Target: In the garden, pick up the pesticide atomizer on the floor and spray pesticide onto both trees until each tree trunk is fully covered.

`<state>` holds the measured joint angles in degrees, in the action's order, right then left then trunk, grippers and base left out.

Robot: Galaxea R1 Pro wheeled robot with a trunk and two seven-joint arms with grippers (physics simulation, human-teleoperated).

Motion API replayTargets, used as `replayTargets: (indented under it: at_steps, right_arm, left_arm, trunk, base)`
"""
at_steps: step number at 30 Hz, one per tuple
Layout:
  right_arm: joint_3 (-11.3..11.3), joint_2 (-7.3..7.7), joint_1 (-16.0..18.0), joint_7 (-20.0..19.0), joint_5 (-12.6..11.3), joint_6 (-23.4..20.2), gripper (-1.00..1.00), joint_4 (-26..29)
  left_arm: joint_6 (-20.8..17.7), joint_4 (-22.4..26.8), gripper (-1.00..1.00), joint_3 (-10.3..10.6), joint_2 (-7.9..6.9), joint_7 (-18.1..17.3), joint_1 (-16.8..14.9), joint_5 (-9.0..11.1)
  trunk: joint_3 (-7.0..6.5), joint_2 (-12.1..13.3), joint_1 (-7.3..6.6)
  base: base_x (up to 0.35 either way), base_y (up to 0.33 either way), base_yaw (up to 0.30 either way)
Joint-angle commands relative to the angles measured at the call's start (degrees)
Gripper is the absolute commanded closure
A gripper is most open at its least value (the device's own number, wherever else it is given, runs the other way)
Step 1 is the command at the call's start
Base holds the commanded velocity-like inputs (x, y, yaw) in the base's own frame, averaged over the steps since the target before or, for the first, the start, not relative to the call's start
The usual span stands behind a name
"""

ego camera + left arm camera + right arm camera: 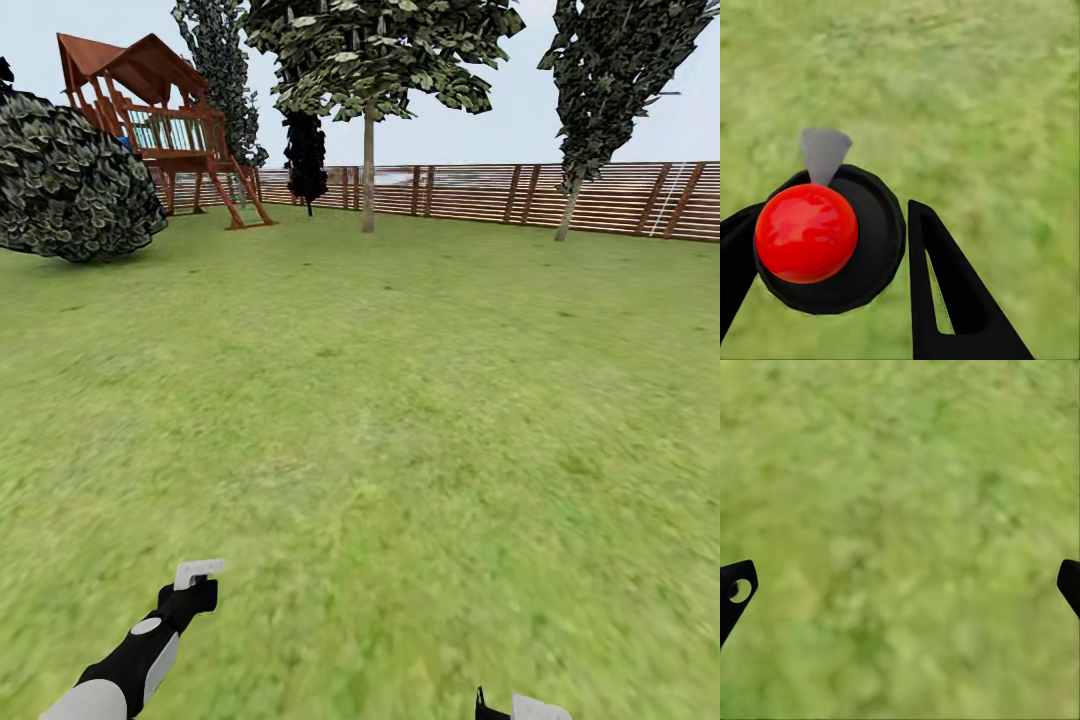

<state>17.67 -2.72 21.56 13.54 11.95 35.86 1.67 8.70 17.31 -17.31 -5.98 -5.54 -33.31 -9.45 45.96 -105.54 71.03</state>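
Left jaws grip the red-topped, dark-bodied pesticide atomizer (810, 236); right jaws spread wide, empty.

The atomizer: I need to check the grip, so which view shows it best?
The left wrist view: the atomizer, red top up, sits between the left claw fingers. The head view doesn't show it.

left arm (140, 650): black, white panels | left pincer (832, 247): black fingers
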Motion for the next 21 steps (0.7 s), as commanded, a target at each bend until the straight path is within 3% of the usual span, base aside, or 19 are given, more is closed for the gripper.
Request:
replayTargets:
  at_steps: [1,21]
  right_arm:
    - [0.00,0.00,-0.01,0.00,0.00,0.00,-1.00,0.00]
    - [0.00,0.00,0.00,-0.01,0.00,0.00,-1.00,0.00]
  left_arm:
    - [0.00,0.01,1.00,0.00,0.00,0.01,0.00,0.01]
    - [0.00,0.01,1.00,0.00,0.00,0.01,0.00,0.01]
  trunk:
    - [0.00,0.00,0.00]
    - [0.00,0.00,0.00]
  base:
    - [0.340,0.000,0.000]
    - [0.340,0.000,0.000]
